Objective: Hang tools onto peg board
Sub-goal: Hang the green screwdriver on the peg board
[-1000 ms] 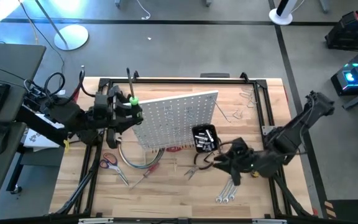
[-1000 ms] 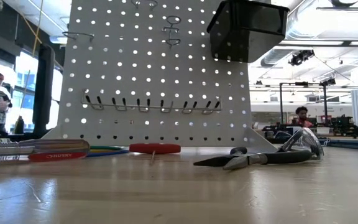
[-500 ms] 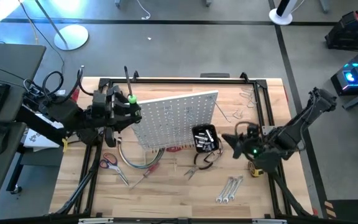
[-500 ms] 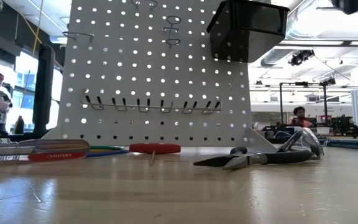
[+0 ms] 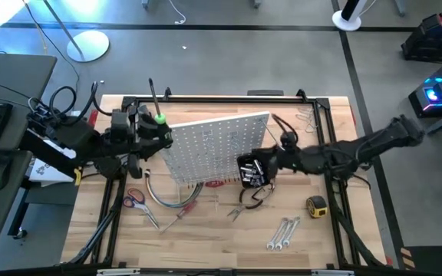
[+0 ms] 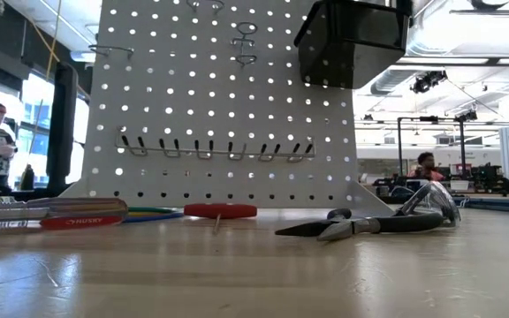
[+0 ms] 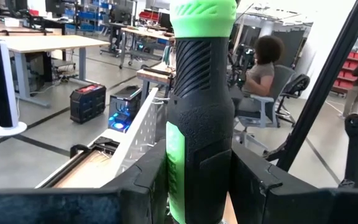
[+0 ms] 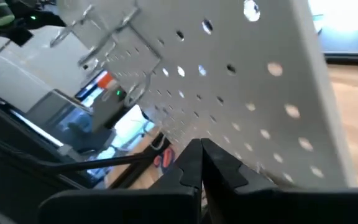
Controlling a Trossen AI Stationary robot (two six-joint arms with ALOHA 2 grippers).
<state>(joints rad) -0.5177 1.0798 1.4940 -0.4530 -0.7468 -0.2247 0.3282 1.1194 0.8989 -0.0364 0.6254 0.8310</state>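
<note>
1. While the high view is looking straight down, the left gripper (image 5: 153, 129) is sitting at nine o'clock of the peg board (image 5: 217, 146), clenching a green-handled screwdriver (image 5: 155, 103) whose dark shaft is pointing toward twelve o'clock. The right gripper (image 5: 261, 164) is reaching in from three o'clock and hovering just over the black bin (image 5: 252, 170) on the board's lower corner, fingers pressed together with nothing between them. On the table (image 5: 206, 238), red-handled scissors (image 5: 135, 199) are lying at seven o'clock of the board, a bundle of cables (image 5: 167, 201) is curving beside them, pliers (image 5: 245, 203) are resting below the bin, wrenches (image 5: 282, 232) are lying at five o'clock, and a yellow tape measure (image 5: 316, 205) is sitting toward four o'clock.

2. From table height, the peg board (image 6: 228, 106) is standing upright with the bin (image 6: 352, 40) at its one o'clock corner and a row of hooks (image 6: 215, 150) across its lower part. A red-handled screwdriver (image 6: 47, 215) is lying at seven o'clock, and the pliers (image 6: 360, 225) are lying at five o'clock. People are showing in the room far behind.

3. Through the left wrist view, the fingers (image 7: 260, 180) are gripping the green-and-black handle (image 7: 201, 112) on both sides.

4. Through the right wrist view, the dark fingers (image 8: 191, 165) are meeting tip to tip, empty, just before the perforated white panel (image 8: 241, 93).
</note>
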